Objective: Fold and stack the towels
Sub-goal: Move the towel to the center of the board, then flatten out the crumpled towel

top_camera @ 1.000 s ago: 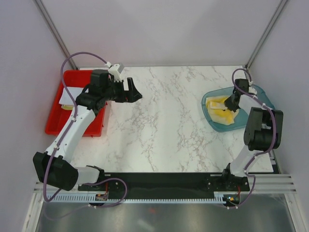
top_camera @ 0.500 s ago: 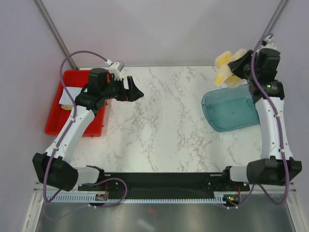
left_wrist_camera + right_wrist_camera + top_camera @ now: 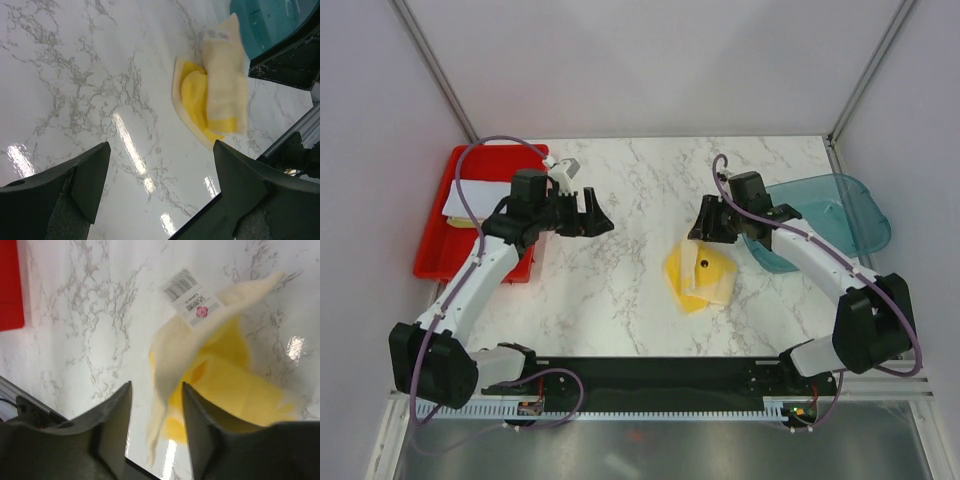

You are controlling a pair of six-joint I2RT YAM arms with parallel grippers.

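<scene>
One towel lies bunched together mid-table, yellow with its pale cream back partly folded over it, label up. My right gripper (image 3: 704,224) (image 3: 156,412) hovers just behind the heap, open, with a loose tip of the towel hanging between its fingers, not pinched. My left gripper (image 3: 596,214) (image 3: 160,167) is open over bare marble to the left of it and holds nothing. More towels, a white one (image 3: 470,198) on top, rest in the red tray.
The red tray (image 3: 438,252) (image 3: 9,285) stands at the left edge behind the left arm. A translucent teal bin (image 3: 840,210) (image 3: 270,20) sits at the right, apparently tilted, beside the right forearm. Booth walls close in on both sides.
The right arm lifted the towel out of the teal bin, swung it left and released it onto the table, its jaws opening. The bin stayed where it was. The left gripper moved slightly nearer.
</scene>
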